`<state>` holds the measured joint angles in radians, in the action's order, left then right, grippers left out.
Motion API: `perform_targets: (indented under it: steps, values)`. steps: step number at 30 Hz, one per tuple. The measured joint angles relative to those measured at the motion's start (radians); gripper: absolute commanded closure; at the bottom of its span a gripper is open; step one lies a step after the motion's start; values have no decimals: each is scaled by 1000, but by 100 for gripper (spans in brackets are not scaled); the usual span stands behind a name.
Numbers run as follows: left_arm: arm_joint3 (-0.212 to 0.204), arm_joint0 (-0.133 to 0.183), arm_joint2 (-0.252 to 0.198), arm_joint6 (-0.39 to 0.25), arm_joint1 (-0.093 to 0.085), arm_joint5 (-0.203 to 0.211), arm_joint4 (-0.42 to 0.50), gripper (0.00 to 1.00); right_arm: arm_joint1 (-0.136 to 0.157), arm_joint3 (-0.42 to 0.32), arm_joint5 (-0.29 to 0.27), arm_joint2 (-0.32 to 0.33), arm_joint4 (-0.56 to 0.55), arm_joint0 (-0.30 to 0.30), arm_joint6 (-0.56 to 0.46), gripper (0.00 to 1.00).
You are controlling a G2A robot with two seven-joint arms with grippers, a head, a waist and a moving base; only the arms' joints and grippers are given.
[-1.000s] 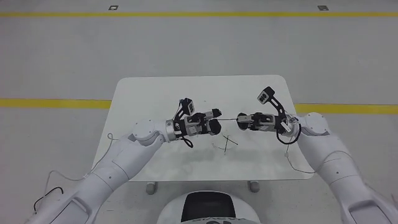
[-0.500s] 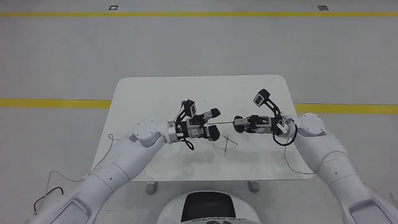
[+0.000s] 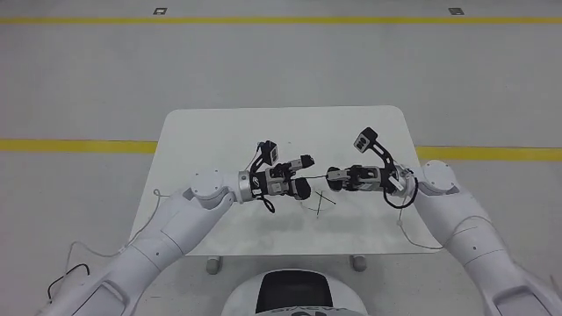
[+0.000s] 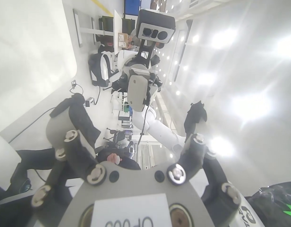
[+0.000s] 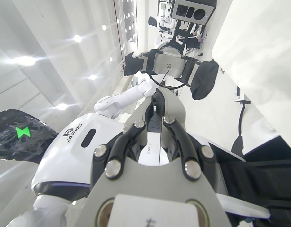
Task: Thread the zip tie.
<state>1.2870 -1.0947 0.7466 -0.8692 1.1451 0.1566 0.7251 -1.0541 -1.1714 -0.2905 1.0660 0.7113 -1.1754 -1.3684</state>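
**Right pincer grips the zip tie; threading not yet done**

Closed tight, the right pincer holds the zip tie as a thin black strip, level above the bench. The strip's free end points between the wide-spread fingers of the left pincer, which grip nothing. No loop shows, so I judge the threading itself is left to do. The tie's head is too small to make out. Both pincers sit close together over mid-bench, well off every edge, with thin black strips lying crossed on the bench just in front of them.
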Motion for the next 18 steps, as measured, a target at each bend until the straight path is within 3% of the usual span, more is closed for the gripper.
perform_targets:
  steps: [18]
  values:
    - [-7,0,0,-16,7,-10,-4,0,-8,10,12,-7,-13,11,-4,100]
